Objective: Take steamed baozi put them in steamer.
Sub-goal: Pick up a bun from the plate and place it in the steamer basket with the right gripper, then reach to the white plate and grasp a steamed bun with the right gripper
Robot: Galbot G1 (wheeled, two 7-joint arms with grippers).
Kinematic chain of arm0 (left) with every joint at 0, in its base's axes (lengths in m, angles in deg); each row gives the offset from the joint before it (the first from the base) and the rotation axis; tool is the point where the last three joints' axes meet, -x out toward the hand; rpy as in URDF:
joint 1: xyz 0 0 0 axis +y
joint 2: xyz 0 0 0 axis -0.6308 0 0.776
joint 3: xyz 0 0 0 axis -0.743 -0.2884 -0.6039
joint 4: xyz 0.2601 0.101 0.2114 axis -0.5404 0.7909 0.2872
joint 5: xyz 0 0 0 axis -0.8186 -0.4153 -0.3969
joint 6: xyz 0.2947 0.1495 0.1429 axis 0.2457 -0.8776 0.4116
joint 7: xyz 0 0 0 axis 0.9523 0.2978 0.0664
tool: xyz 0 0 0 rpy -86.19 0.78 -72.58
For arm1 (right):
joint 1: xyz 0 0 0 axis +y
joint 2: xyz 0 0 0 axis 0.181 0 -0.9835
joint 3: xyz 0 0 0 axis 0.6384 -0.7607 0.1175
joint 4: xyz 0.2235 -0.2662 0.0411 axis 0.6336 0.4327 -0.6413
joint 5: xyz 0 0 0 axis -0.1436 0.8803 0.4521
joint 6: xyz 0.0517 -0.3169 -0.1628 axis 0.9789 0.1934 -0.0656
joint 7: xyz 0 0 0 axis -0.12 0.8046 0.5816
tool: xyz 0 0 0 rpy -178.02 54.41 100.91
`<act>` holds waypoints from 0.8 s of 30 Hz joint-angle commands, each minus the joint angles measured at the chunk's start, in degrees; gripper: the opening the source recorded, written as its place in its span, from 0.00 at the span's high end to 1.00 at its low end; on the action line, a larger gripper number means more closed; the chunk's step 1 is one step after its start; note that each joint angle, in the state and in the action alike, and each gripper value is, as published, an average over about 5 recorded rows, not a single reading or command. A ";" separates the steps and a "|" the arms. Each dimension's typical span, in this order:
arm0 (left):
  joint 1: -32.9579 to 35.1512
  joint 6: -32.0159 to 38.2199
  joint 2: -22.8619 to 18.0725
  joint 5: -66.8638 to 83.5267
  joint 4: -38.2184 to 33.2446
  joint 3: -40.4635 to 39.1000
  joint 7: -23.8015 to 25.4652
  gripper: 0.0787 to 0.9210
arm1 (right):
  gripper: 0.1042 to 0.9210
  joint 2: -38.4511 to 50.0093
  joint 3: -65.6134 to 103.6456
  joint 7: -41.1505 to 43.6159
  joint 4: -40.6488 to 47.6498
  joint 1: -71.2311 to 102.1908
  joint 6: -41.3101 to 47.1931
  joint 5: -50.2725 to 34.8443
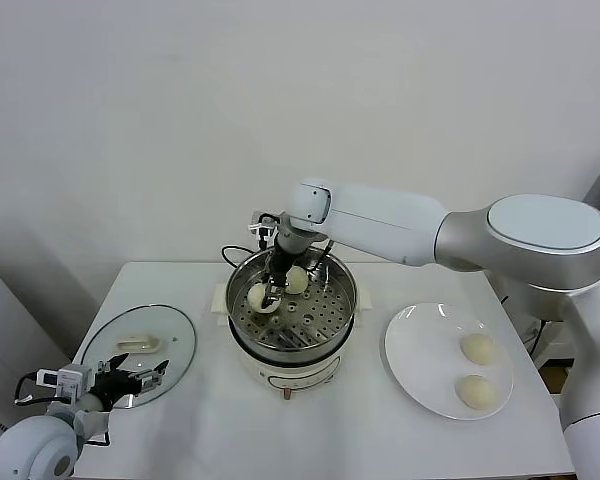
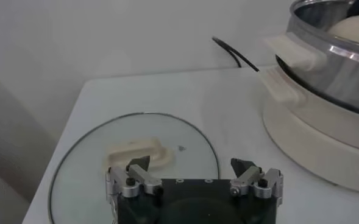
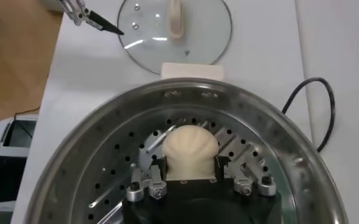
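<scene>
The white table (image 1: pixel 310 420) carries everything here, and the right arm (image 1: pixel 460 235) reaches across it from the right side down into the steamer (image 1: pixel 292 312), a single round steel pot on a white base with its open mouth facing straight up and its perforated tray level. To the right of the steamer lies one flat white plate (image 1: pixel 420 365), and to its left one round glass lid (image 1: pixel 185 345) lies flat with its pale handle up. There are four steamed baozi in all: two sit on the plate, one nearer the back (image 1: pixel 478 348) and one nearer the front edge (image 1: pixel 476 391), apart from each other; two are inside the steamer toward its back. Being round, the buns show no long axis; the held one shows its pleated top in the right wrist view. The right pincer (image 1: pixel 270 296) is clamped on one baozi (image 1: pixel 259 296) over the perforated tray, the bun sitting between its two fingers (image 3: pixel 144 184) and bulging out ahead of them. The other baozi (image 1: pixel 297 280) in the steamer lies just beside the pincer, on its right. The left pincer (image 1: pixel 132 376) hovers over the near edge of the glass lid, fingers (image 2: pixel 133 176) spread apart and holding nothing, well apart from the steamer.
</scene>
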 commanded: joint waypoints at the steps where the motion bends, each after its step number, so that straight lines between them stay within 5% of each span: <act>1: 0.05 0.02 -0.02 0.01 0.04 -0.07 0.04 0.12 | 0.53 -0.73 0.67 -1.11 0.92 1.73 0.14 1.13; 14: 0.01 -0.05 -0.26 0.02 -0.22 0.00 0.03 0.12 | 0.15 11.80 -2.50 9.17 -7.99 -12.77 -3.37 1.25; 24: -0.09 -0.25 -0.28 0.02 -0.75 0.26 -0.04 0.12 | 0.12 32.68 -9.07 16.11 -18.19 -18.29 -10.22 11.68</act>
